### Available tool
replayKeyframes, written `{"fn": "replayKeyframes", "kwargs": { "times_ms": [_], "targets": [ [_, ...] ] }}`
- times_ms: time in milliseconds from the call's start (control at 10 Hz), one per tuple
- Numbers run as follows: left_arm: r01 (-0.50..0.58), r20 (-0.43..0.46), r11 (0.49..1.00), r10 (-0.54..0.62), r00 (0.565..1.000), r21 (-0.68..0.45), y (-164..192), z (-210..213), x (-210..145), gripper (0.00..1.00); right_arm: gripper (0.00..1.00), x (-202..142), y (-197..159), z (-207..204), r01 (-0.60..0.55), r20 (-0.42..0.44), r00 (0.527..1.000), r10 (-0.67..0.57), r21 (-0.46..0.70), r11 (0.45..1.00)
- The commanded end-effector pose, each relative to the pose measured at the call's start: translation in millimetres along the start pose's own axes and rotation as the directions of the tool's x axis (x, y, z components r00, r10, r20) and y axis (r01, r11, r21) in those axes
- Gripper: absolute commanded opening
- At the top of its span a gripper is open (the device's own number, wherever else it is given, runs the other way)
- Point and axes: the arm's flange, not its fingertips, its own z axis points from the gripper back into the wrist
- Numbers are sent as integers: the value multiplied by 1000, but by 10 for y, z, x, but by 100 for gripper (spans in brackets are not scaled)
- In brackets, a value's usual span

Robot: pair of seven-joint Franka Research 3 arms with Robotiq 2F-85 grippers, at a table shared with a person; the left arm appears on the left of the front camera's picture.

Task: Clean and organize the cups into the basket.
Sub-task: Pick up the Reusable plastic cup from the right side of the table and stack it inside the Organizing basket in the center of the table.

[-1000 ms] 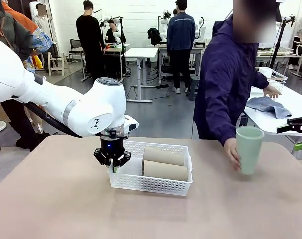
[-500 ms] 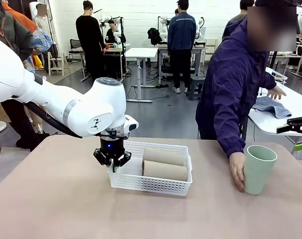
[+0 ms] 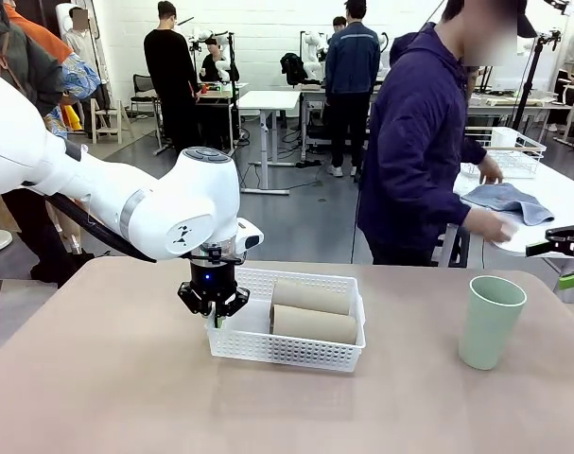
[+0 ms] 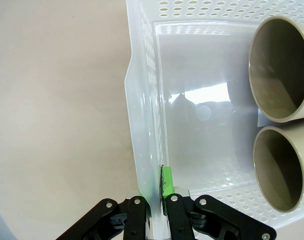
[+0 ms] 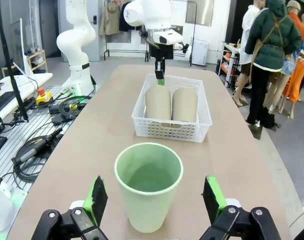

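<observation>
cups, 3 total: 2 beige cups (image 3: 310,296) lie on their sides, side by side, in white mesh basket (image 3: 287,352), mouths twd left gripper (image 3: 214,317). left gripper is clamped on basket's left wall, 1 finger inside, 1 outside. 1 mint cup (image 3: 490,322) stands upright on table (image 3: 126,397), well right of basket. right gripper (image 5: 156,196) is spread wide, fingers still short of mint cup. 1 person (image 3: 414,142) at far side, hand (image 3: 499,225) by blue cloth (image 3: 518,200).

Cloth (image 3: 510,200) + wire basket (image 3: 515,157), side tbl (image 3: 563,200)
</observation>
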Motion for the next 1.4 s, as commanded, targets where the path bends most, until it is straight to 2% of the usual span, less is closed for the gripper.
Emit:
{"fn": "replayKeyframes", "kwargs": {
  "times_ms": [0, 300, 600, 900, 1100, 1200, 1300],
  "targets": [
    [1, -3, 1000, -1, 1000, 7, -17, 3, 0, 0, 100, -192, -116, 75, 12, -35, 999, -14, -45, 999],
    [1, -3, 1000, -1, 1000, 7, -17, 3, 0, 0, 100, -539, -165, 10, -25, -41, 999, 24, -16, 1000],
    [1, -3, 1000, -1, 1000, 7, -17, 3, 0, 0, 100, -797, -295, -167, 21, -90, 996, -17, 39, 999],
    [1, -3, 1000, -1, 1000, 7, -17, 3, 0, 0, 100, -951, -397, -322, 55, -104, 993, -47, 75, 996],
    [1, -3, 1000, -1, 1000, 7, -17, 3, 0, 0, 100, -1029, -459, -498, 76, -92, 994, -64, 127, 989],
    [1, -3, 1000, -1, 1000, 7, -17, 3, 0, 0, 100, -1019, -487, -722, 86, -79, 994, -72, 195, 977],
    [1, -3, 1000, -1, 1000, 7, -17, 3, 0, 0, 100, -1019, -486, -730, 87, -79, 994, -72, 199, 976]
  ]
}}
